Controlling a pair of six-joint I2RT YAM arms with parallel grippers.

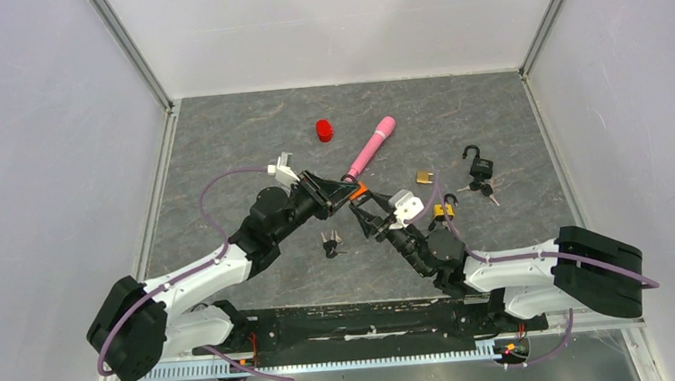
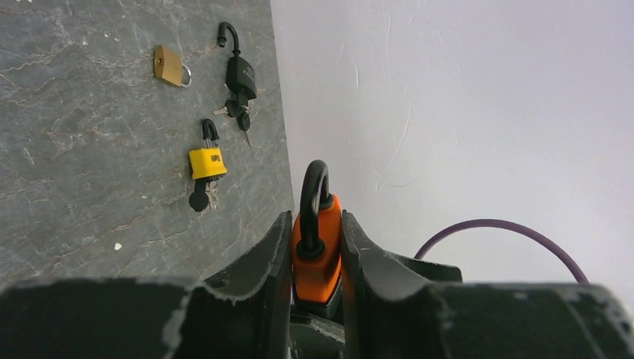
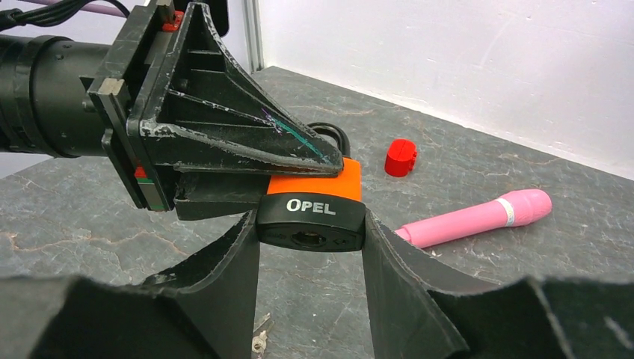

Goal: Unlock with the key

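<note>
An orange padlock with a black shackle and a black base marked OPEL hangs above the mat between both arms. My left gripper is shut on its flat orange faces, shackle pointing sideways to the fingers. My right gripper is shut on the two ends of the black base. The keyhole faces the right wrist camera and holds nothing. A small bunch of keys lies on the mat below the padlock and shows between the right fingers.
On the grey mat lie a pink cylinder, a red cap, a brass padlock, an open black padlock with keys and a yellow padlock with keys. White walls enclose three sides.
</note>
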